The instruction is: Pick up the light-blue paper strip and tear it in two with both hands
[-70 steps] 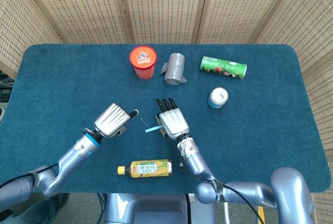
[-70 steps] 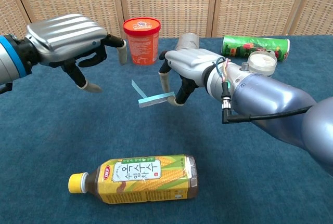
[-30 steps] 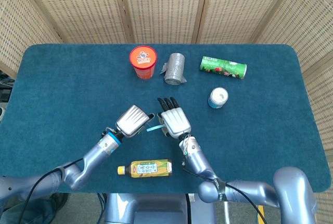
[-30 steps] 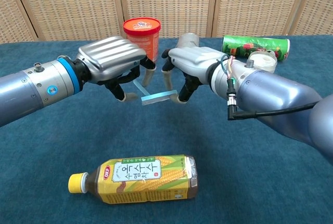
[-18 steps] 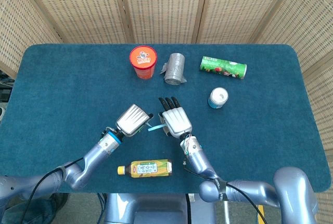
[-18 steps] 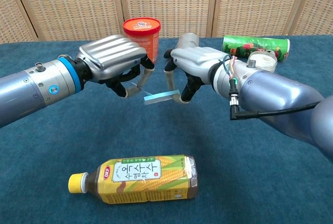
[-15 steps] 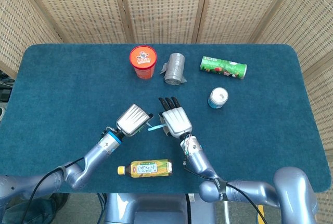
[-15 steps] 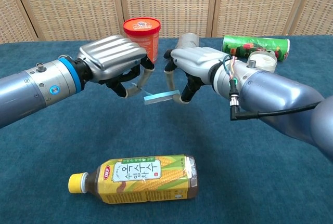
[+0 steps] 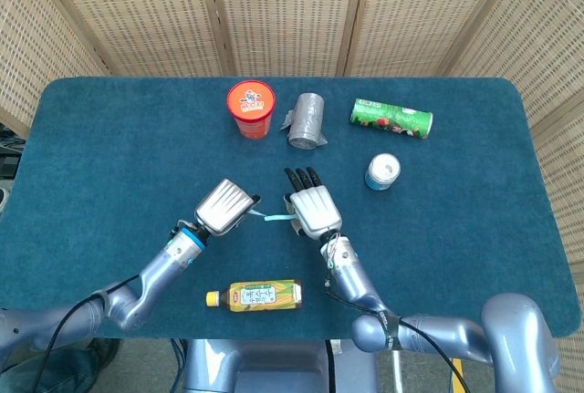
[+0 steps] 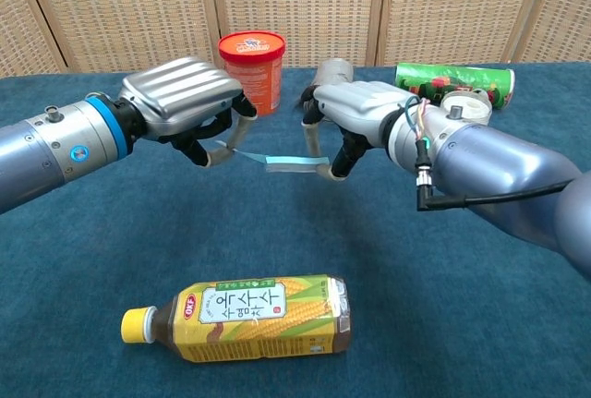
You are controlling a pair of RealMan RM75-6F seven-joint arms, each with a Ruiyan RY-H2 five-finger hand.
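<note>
Both hands hung above the table (image 9: pixel 109 138), knuckles up, facing each other near its middle. The left hand (image 10: pixel 180 98) pinched one end of the strip (image 10: pixel 277 160) and the right hand (image 10: pixel 355 116) pinched the other, so the single light-blue strip stretched taut between them, off the cloth. Around them lay one bottle (image 10: pixel 245 318) on its side at the near edge, one red cup (image 9: pixel 251 108), one grey roll (image 9: pixel 307 120), one green can (image 9: pixel 391 118) lying down, and one small white jar (image 9: pixel 382 171).
</note>
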